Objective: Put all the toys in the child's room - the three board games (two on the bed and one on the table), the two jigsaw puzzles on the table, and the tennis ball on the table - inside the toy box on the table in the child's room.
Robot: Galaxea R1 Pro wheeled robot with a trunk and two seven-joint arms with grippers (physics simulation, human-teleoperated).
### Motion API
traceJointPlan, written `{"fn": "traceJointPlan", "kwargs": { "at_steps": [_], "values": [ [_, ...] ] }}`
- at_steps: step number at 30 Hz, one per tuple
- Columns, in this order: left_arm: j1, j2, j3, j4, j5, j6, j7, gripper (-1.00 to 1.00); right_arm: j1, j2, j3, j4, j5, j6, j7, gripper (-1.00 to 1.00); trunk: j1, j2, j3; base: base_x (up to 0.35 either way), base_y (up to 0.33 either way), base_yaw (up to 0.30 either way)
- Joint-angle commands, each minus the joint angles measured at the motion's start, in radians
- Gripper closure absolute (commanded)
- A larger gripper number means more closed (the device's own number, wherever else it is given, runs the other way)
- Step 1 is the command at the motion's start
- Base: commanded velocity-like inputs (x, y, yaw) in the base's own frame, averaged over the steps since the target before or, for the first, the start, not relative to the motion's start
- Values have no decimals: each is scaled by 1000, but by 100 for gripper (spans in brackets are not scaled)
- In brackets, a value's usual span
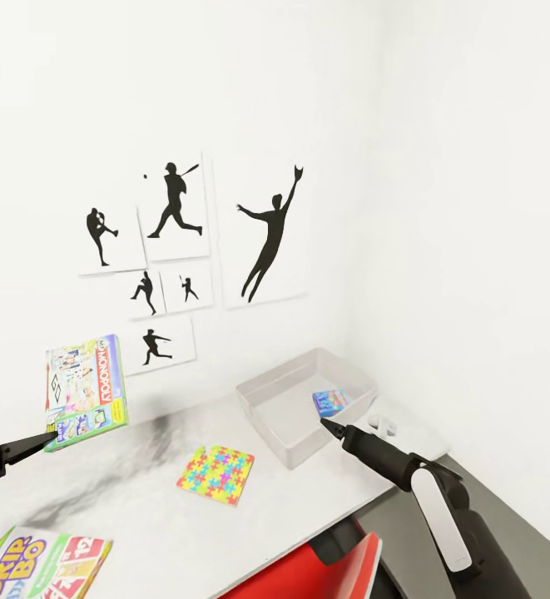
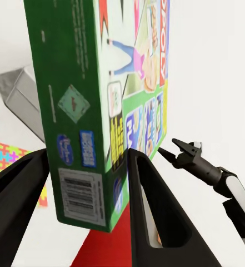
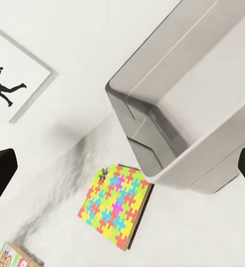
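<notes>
My left gripper (image 1: pixel 54 434) is shut on a green-edged Monopoly board game (image 1: pixel 87 389), held upright above the table's left part; its fingers (image 2: pixel 155 211) clamp the board game's (image 2: pixel 94 111) lower edge. The grey toy box (image 1: pixel 268 413) stands on the pale table (image 1: pixel 125 491) near the wall corner, with a blue board game (image 1: pixel 333 402) inside. My right gripper (image 1: pixel 329 426) hovers open over the box's near rim (image 3: pixel 155 161). One jigsaw puzzle (image 1: pixel 216 474) lies flat left of the box. A Skip-Bo board game (image 1: pixel 37 566) lies at the table's near left. The tennis ball is out of view.
Baseball silhouette pictures (image 1: pixel 175 241) hang on the white wall behind the table. A small white object (image 1: pixel 383 425) lies right of the toy box. A red chair (image 1: pixel 308 574) stands under the table's front edge. A dark grey surface (image 1: pixel 408 532) runs along the right.
</notes>
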Motion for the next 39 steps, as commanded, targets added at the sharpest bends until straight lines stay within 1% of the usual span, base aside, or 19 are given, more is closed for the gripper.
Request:
{"fn": "traceJointPlan", "kwargs": {
  "at_steps": [1,15,22,39],
  "values": [
    [0,0,0,0,-1,10,-5,100,0,0,-2,0,-1,6,3,-100,0,-1,0,25,0,0],
    [0,0,0,0,-1,10,-5,100,0,-1,-2,0,-4,3,5,-100,0,-1,0,55,0,0],
    [0,0,0,0,-1,10,-5,100,0,-1,-2,0,-4,3,5,-100,0,-1,0,122,0,0],
    [0,-1,0,0,-1,10,-5,100,0,-8,-1,-10,-4,3,7,-100,0,-1,0,21,0,0]
  ]
}}
